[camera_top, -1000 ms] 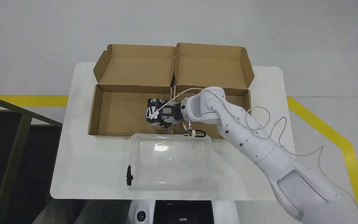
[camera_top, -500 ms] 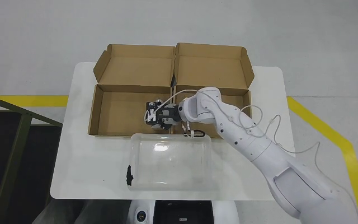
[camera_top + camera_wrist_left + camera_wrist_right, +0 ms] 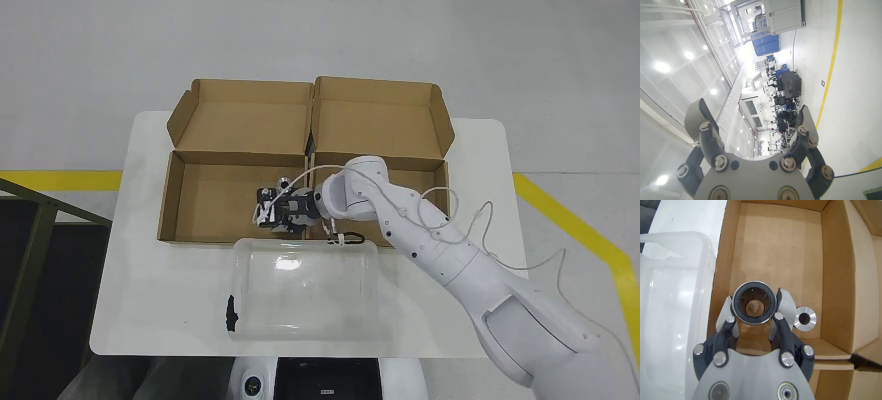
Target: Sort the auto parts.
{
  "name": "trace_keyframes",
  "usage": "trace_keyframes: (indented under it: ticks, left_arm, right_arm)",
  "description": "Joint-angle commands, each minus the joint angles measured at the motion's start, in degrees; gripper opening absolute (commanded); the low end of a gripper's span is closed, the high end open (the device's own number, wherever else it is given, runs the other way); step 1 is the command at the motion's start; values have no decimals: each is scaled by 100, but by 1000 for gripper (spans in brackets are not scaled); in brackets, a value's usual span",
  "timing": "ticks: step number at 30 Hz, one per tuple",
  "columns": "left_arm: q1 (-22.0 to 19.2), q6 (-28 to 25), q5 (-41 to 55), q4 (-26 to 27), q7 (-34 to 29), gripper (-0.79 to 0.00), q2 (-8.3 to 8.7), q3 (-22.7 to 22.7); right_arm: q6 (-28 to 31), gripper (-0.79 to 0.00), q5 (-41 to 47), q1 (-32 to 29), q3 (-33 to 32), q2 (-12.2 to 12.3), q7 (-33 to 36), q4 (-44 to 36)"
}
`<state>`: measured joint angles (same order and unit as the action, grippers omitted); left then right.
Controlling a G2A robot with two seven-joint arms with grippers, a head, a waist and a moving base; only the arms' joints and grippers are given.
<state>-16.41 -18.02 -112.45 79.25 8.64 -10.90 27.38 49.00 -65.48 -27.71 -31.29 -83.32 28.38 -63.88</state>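
bearing point(image 3: 755, 303): black-rimmed hollow cyl, ball rows inside, bore toward wrist cam, clamped in right pincer point(image 3: 755, 306) over floor of left carton point(image 3: 778, 247) | bushing point(image 3: 805, 318): silver flanged ring w/ centre hole, on carton floor near corner, just beside pincer finger

We see a white table point(image 3: 140, 290) on a pale grey floor point(image 3: 300, 40). At nine o'clock from it runs a yellow floor stripe point(image 3: 60, 180), and a second stripe point(image 3: 585, 228) slants off at three o'clock. A dark metal frame point(image 3: 30, 270) (whose, we cannot tell) stands at eight o'clock. Far off, we make out blue cabinets point(image 3: 765, 44) and ceiling lights point(image 3: 661, 66).
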Motion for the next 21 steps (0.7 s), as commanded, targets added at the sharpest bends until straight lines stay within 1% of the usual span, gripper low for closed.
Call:
trace_keyframes:
  ticks: [1,5,11,12,21]
  left_arm:
    - [0,0,0,0,0,0,0,0]
    - [0,0,0,0,0,0,0,0]
    - [0,0,0,0,0,0,0,0]
    - [0,0,0,0,0,0,0,0]
    - [0,0,0,0,0,0,0,0]
  right_arm:
    - [19,-585,-32,3,16,-14,3,20]
    - [45,-560,-88,2,28,-35,-7,64]
    - [84,-489,-185,12,34,-59,22,76]
    - [93,-462,-202,10,36,-62,28,68]
    - [165,-431,-216,-20,-8,-75,104,29]
